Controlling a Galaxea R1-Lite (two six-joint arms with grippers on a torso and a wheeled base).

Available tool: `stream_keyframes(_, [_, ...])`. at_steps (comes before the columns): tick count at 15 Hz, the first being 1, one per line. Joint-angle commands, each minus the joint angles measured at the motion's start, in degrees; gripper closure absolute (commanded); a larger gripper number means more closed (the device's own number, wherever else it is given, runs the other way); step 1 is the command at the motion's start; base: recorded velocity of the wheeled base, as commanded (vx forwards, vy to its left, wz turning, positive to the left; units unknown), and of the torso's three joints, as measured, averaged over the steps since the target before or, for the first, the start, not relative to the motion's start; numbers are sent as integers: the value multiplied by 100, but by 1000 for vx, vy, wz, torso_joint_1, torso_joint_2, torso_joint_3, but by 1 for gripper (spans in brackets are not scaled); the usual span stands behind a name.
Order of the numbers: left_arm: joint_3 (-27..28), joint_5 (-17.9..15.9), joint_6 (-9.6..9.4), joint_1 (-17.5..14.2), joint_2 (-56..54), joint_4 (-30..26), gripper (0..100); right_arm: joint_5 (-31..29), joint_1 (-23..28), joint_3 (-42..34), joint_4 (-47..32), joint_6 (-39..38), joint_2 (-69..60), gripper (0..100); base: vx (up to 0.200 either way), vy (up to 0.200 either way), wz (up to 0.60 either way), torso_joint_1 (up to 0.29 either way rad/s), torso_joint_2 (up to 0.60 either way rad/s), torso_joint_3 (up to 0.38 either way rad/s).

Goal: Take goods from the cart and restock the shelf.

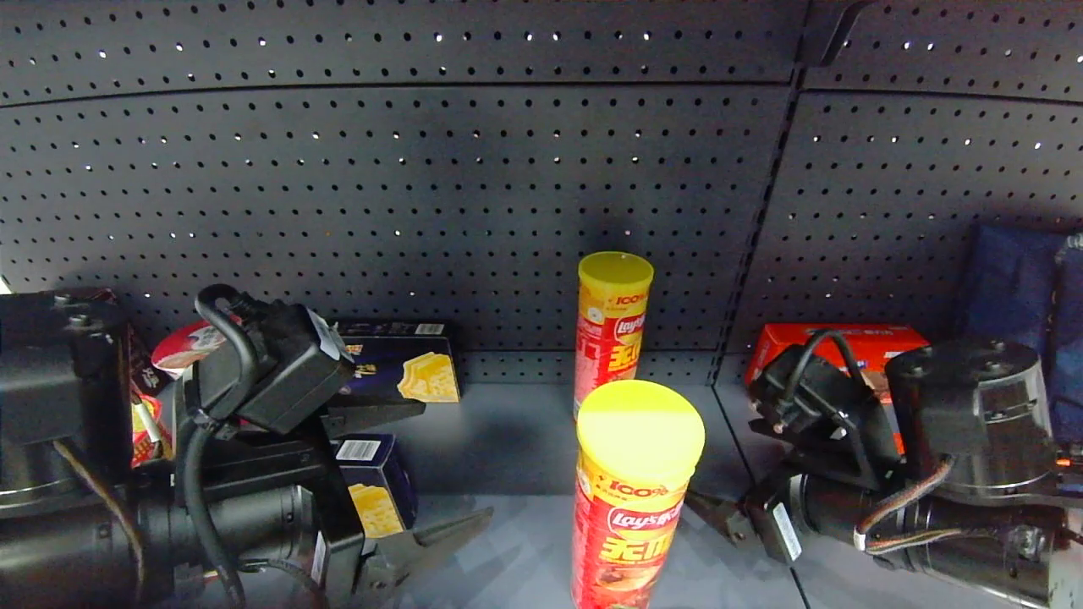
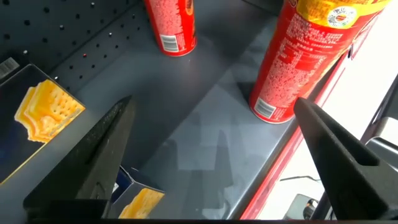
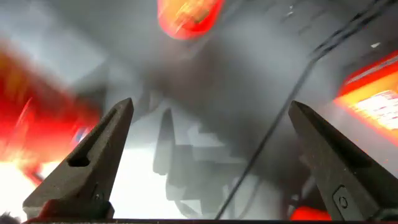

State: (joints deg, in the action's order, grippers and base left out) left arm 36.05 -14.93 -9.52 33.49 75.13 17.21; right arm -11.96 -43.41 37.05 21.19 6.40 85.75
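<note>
Logging left gripper wide, empty | logging right gripper wide, empty | risking toppling front can off shelf lip by clipping it with either finger

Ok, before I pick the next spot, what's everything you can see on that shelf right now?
front chip can: 1, red with yellow lid, upright at shelf front edge
rear chip can: 1, same colours, upright by pegboard
rear cracker box: 1, dark blue, back left
front cracker box: 1, dark blue, left front
red box: 1, red, back right
blue bag: 1, dark blue, far right
shelf: 1, grey
left end effector: open, empty
right end effector: open, empty
</note>
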Motion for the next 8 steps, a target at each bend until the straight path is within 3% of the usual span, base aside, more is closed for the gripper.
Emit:
stream_keyframes(1, [8, 17, 3, 0, 19, 1, 0, -26, -212, -163, 8, 2, -32, 0, 0, 0, 0, 0, 0, 0])
stream_keyframes(8, [78, 26, 3, -9, 37, 1, 0, -17, -502, -215, 8, 2, 100, 0, 0, 0, 0, 0, 0, 0])
